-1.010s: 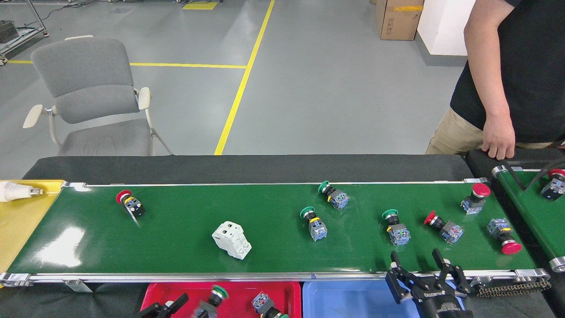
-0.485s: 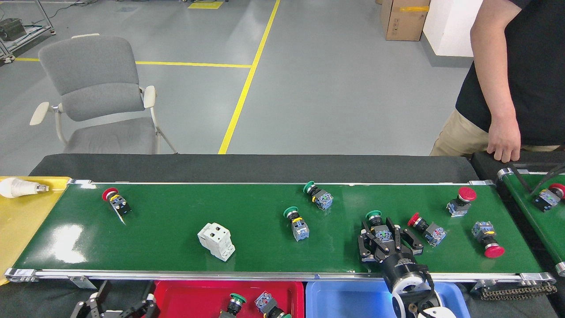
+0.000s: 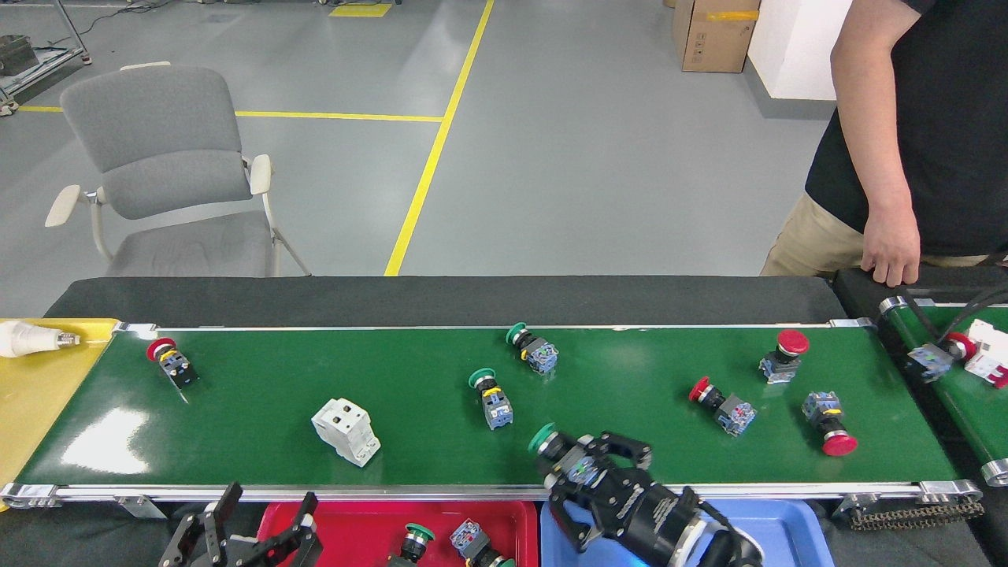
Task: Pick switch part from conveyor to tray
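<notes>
Switch part [image 3: 557, 452] clamped in right tool [image 3: 587, 472]; left tool [image 3: 260, 520] spread; red tray [image 3: 346, 520] holds two switches.

1. Grey chair [image 3: 161, 169] w/ white armrests, at 10 o'clock on floor.
2. Yellow floor lines [image 3: 431, 150], 12 o'clock.
3. Cardboard box [image 3: 713, 35], 1 o'clock, by white wall.
4. Person [image 3: 921, 134], black shirt, tan trousers, at 2 o'clock; hand [image 3: 890, 248] on black edge.
5. Light bulb [image 3: 31, 339] on yellow surface [image 3: 31, 394], 9 o'clock.

right claw [image 3: 587, 472] now gripping green switch part [image 3: 551, 445], swung left
</notes>
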You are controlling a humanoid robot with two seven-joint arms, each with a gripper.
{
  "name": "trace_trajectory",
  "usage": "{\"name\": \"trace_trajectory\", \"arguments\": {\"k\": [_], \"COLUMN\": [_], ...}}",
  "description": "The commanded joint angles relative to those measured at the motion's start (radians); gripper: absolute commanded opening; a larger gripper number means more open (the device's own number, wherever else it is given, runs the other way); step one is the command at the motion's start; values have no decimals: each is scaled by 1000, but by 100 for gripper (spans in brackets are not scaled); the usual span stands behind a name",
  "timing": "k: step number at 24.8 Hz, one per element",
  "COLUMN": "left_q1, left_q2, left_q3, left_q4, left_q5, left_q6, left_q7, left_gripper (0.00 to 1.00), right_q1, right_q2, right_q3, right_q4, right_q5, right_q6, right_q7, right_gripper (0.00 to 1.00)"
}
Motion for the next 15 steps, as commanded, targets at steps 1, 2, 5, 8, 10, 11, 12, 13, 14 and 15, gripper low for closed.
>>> {"name": "trace_trajectory", "arguments": {"k": [1, 2, 5, 8, 10, 11, 12, 13, 14, 15], "left_q1": [-26, -32, -35, -35, -38, -42, -49, -61, -73, -85], "left_q2": [7, 7, 8, 7, 5, 5, 7, 7, 7, 7], "left_q3": [0, 0, 0, 10, 20, 27, 35, 38, 38, 38], "left_q4": [17, 29, 65, 89, 107, 118, 129, 138, 149, 163], "left_q5": [-11, -13, -16, -16, -14, -16, -14, -16, -16, -16], "left_q6": [-10, -11, -10, 0, 7, 13, 15, 15, 17, 20], "left_q7": [-10, -10, -12, -12, -12, -12, -12, -12, -12, -12], "left_gripper": [100, 100, 100, 100, 100, 100, 100, 100, 100, 100], "right_q1": [-11, -9, -3, 84, 166, 219, 269, 318, 354, 377], "right_q2": [8, 8, 16, 31, 62, 77, 86, 89, 82, 78], "right_q3": [1, -1, -32, -219, -337, -407, -456, -483, -483, -483], "right_q4": [-6, -6, -17, -38, -69, -96, -119, -149, -176, -198], "right_q5": [-3, -6, -21, -83, -84, -84, -84, -83, -84, -83], "right_q6": [-38, -38, -33, 36, 131, 215, 295, 373, 430, 468], "right_q7": [-3, -3, -8, -25, -45, -60, -77, -98, -111, -111], "right_gripper": [100, 100, 100, 99, 98, 98, 98, 98, 98, 98]}}
